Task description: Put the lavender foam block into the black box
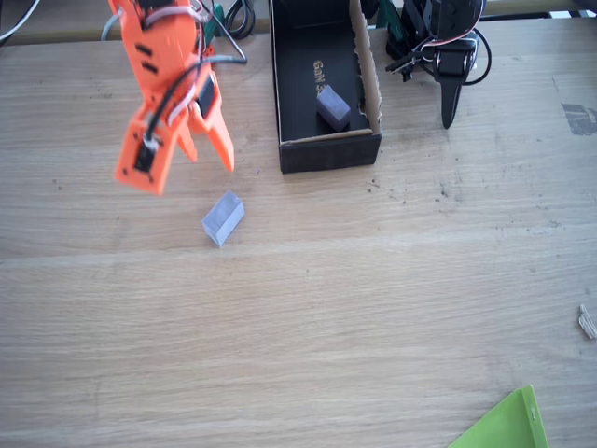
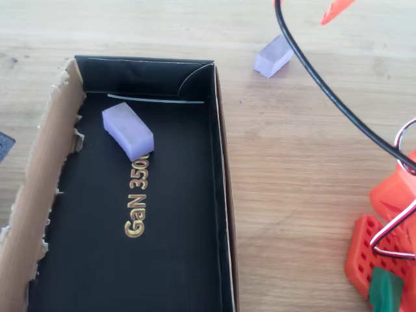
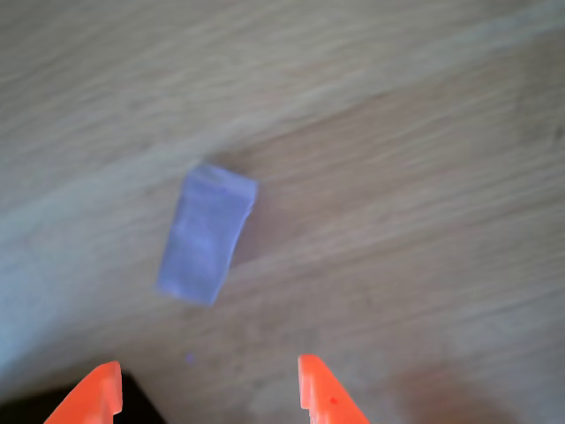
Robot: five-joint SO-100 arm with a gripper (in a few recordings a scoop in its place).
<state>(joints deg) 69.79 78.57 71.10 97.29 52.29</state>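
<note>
The lavender foam block (image 1: pixel 223 218) lies on the wooden table, left of and in front of the black box (image 1: pixel 326 154). In the overhead view the block (image 2: pixel 273 56) sits just beyond the box's outer wall (image 2: pixel 221 195). My orange gripper (image 1: pixel 187 173) hangs open just behind the block, nothing between its fingers. The wrist view looks down on the block (image 3: pixel 207 234), lying at a slant above my open gripper (image 3: pixel 207 397). A darker slate-purple block (image 1: pixel 332 106) rests inside the box, near a corner (image 2: pixel 127 130).
The box has a torn brown cardboard flap (image 2: pixel 39 195) and gold lettering (image 2: pixel 138 208) on its floor. A black cable (image 2: pixel 325 91) crosses the overhead view. A green sheet corner (image 1: pixel 508 425) lies at the table's front right.
</note>
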